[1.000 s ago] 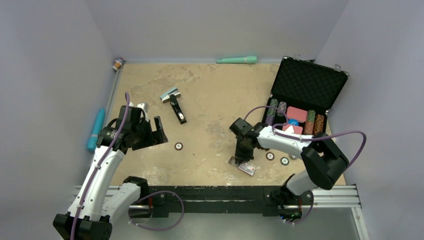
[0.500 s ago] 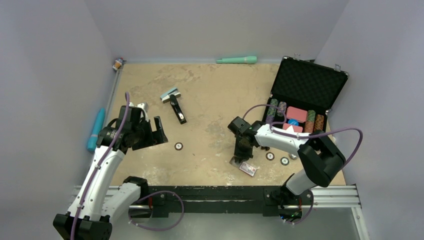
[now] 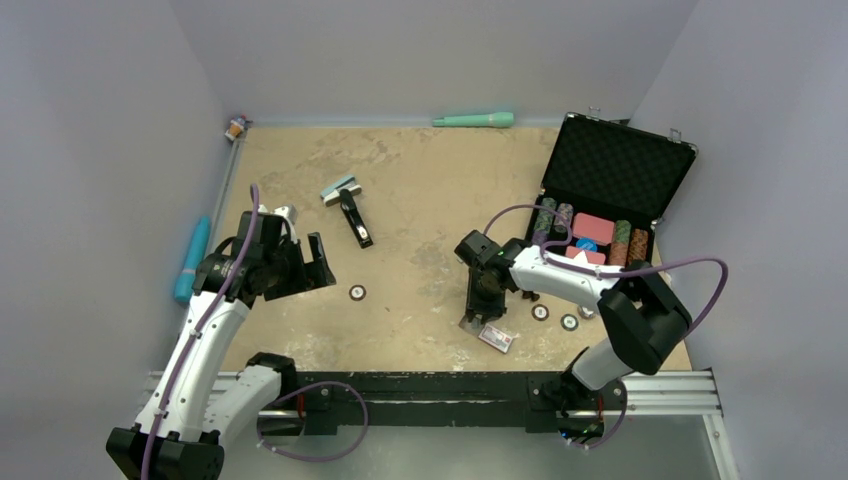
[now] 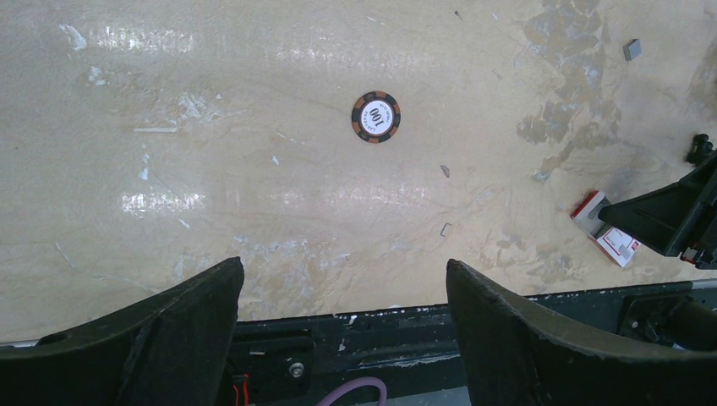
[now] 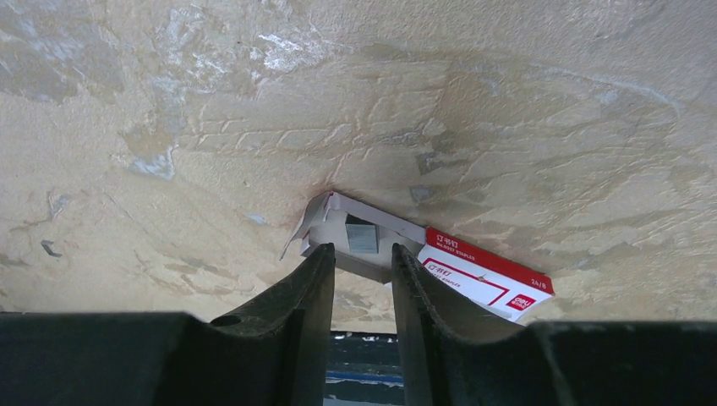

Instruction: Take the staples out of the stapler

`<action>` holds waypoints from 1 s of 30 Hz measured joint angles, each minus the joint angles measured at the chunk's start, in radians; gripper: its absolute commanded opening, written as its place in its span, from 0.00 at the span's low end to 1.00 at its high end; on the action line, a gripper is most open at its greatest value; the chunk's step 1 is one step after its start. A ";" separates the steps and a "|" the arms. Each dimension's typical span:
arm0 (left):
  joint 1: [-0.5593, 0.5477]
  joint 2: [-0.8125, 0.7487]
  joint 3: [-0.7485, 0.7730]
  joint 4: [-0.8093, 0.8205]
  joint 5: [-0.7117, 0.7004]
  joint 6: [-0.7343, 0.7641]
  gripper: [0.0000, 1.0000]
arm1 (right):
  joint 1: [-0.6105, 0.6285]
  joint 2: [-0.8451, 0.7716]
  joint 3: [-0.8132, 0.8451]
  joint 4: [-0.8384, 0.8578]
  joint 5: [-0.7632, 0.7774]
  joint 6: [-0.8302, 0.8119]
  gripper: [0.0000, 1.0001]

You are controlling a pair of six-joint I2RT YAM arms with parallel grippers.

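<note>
"100" on poker chip (image 4: 376,117); staple box (image 5: 482,272) label print too small to read.

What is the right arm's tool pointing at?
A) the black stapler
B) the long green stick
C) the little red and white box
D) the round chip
C: in the right wrist view the right tool sits just at the open end of the red and white box, its fingers slightly apart.

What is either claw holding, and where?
Nothing. The left claw gapes empty; the right claw shows a narrow empty gap, tips at the staple box.
</note>
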 measured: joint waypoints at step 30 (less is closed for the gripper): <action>0.004 0.000 0.000 0.000 0.000 0.000 0.92 | 0.006 0.064 0.032 0.065 -0.052 -0.077 0.11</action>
